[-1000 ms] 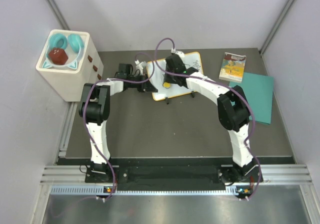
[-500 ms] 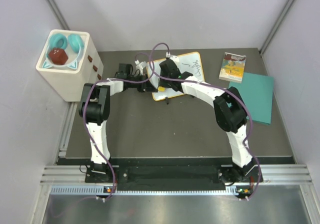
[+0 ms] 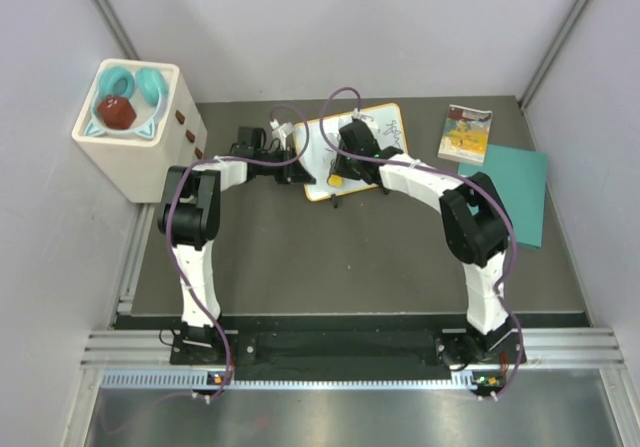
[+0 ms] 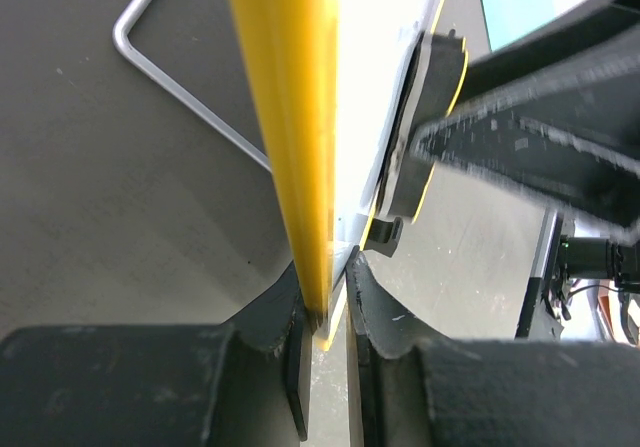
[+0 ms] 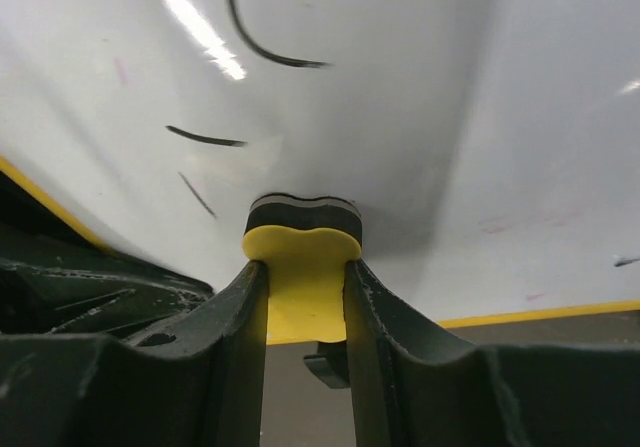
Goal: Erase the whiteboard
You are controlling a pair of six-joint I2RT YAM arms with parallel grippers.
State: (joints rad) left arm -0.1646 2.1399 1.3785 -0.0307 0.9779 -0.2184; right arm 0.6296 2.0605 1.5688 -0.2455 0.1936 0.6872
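Observation:
The whiteboard [image 3: 392, 127], white with an orange-yellow rim, lies at the table's far middle, with a few black strokes [image 5: 265, 47] on it. My left gripper [image 3: 299, 167] is shut on its left edge; in the left wrist view the jaws [image 4: 328, 287] clamp the yellow rim [image 4: 285, 117]. My right gripper [image 3: 338, 175] is shut on a yellow eraser [image 5: 303, 267] with a black felt pad. It presses the pad flat on the white surface [image 5: 420, 87] near the board's front left. The eraser [image 4: 430, 117] also shows in the left wrist view.
A white box [image 3: 130, 157] holding teal headphones and a red object stands at the far left. A small picture book [image 3: 466, 133] and a teal sheet [image 3: 515, 192] lie to the right of the board. A wire stand [image 4: 180, 77] is under the board.
My right gripper slid left across the board with the eraser, then back to the right. The left gripper and the board have stayed put.

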